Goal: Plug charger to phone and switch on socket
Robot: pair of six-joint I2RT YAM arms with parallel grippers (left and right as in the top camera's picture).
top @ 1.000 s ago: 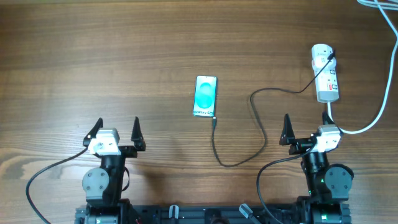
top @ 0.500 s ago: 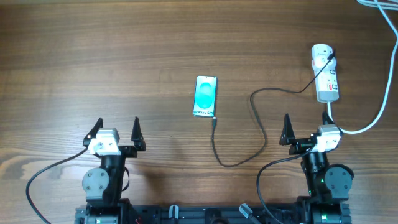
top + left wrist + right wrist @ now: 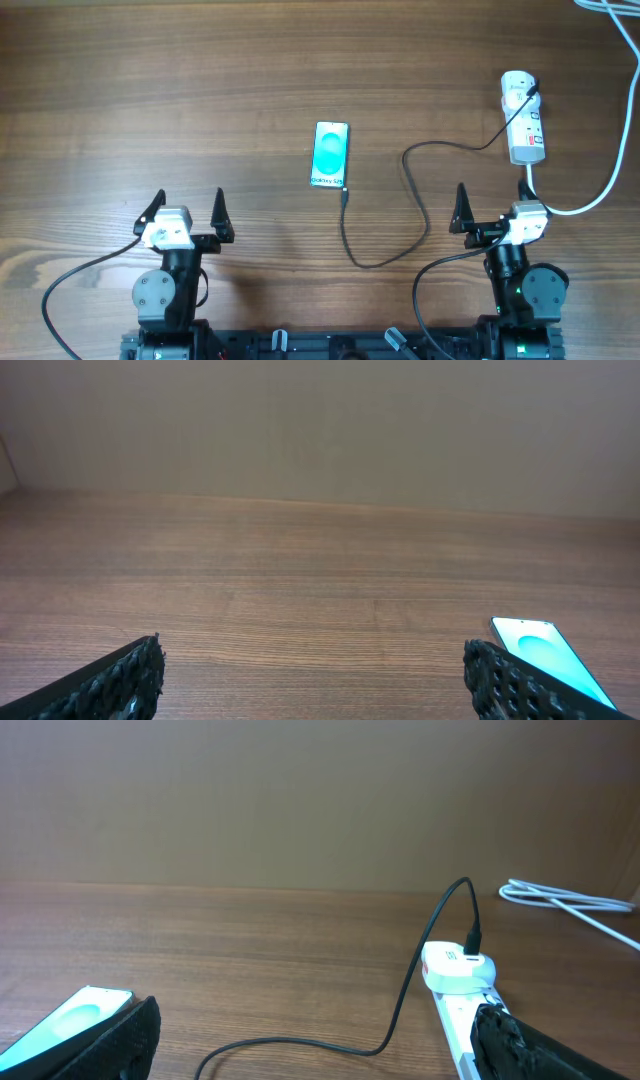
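— Teal-screened flat phone lies mid-way across the brown wooden desk. The thin black charger cable ends right at its near edge. Seated? I cannot tell.
— Left pincer and right pincer both stand wide, empty, well apart from everything.
— So step one. Probably pinch the tip, steady the phone, then press the switch on the white oblong power strip.

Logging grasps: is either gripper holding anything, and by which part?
Nothing is held: the left gripper and right gripper both stand open and empty.
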